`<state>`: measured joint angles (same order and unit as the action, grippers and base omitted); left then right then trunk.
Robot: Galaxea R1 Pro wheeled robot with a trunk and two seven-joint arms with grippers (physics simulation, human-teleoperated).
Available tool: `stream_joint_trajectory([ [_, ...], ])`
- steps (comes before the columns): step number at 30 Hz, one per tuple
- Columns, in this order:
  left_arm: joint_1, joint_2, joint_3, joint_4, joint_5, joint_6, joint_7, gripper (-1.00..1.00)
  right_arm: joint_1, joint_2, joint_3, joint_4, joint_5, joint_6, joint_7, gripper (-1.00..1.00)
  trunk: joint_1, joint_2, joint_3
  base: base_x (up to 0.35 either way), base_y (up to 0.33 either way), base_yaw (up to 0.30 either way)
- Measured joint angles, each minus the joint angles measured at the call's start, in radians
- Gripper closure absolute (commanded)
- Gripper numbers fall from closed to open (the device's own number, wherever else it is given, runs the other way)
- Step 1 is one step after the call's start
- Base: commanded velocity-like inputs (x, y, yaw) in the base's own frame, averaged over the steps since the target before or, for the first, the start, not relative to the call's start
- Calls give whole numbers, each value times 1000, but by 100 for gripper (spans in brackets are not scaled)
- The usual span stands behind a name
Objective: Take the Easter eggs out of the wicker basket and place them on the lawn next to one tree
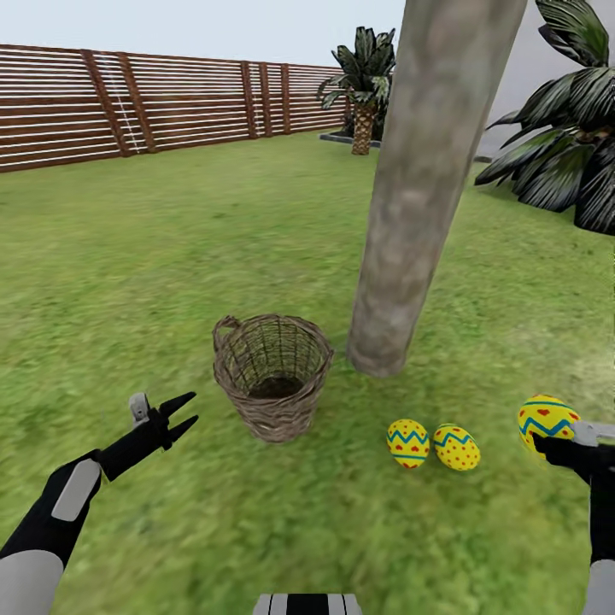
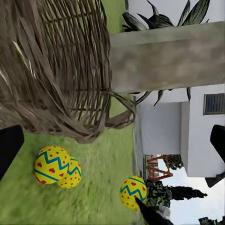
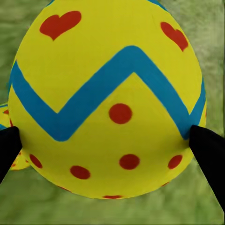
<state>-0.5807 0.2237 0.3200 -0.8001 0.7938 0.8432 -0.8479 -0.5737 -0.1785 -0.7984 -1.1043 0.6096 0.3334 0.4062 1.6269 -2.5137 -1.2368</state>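
The wicker basket (image 1: 272, 376) (image 2: 56, 70) stands upright on the lawn (image 1: 128, 273), just left of the tree trunk (image 1: 418, 188) (image 2: 168, 61); no egg shows inside it. Two Easter eggs (image 1: 408, 442) (image 1: 456, 448) lie close together on the grass in front of the trunk, and appear in the left wrist view too (image 2: 51, 164) (image 2: 71, 176). To their right my right gripper (image 1: 557, 442) (image 3: 108, 150) is shut on the third egg (image 1: 547, 420) (image 3: 108, 93) (image 2: 133, 191), its fingers (image 3: 208, 154) pressing both sides. My left gripper (image 1: 181, 414) (image 2: 112, 145) is open, left of the basket.
A slatted wooden fence (image 1: 128, 102) bounds the lawn at the back. A short palm (image 1: 366, 85) stands far behind the trunk, and dark leafy plants (image 1: 564, 145) crowd the right side. A white house wall (image 2: 164, 136) shows in the left wrist view. Open grass stretches left.
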Motion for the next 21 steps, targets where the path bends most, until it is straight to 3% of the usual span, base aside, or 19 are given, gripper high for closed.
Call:
stream_joint_trajectory([
  [3,0,-16,-1,-3,-3,0,0,-100,-11,3,175,146,-1,-28,-145,100,0,0,0,174,-187,-2],
  [4,0,-28,-1,-5,-4,-1,0,-100,-51,3,228,247,-3,-38,-227,100,0,0,0,46,-46,0],
  [5,0,-35,-1,-5,-4,-1,0,-100,-100,3,251,339,-1,-43,-284,100,0,0,0,24,-24,0],
  [8,0,-45,-1,-3,-4,-1,0,-100,-279,-12,274,655,4,-88,-354,100,0,0,0,5,-5,0],
  [9,0,-45,-1,-4,-3,0,0,-100,-312,-21,274,710,8,-124,-376,100,0,0,0,0,0,0],
  [14,0,-46,-1,-2,0,0,0,-100,-324,-34,273,725,10,-140,-395,100,0,0,0,7,-27,0],
  [21,1,-51,-15,-9,-3,-1,-1,-100,-324,-35,274,724,10,-139,-395,100,0,0,0,93,-298,0],
])
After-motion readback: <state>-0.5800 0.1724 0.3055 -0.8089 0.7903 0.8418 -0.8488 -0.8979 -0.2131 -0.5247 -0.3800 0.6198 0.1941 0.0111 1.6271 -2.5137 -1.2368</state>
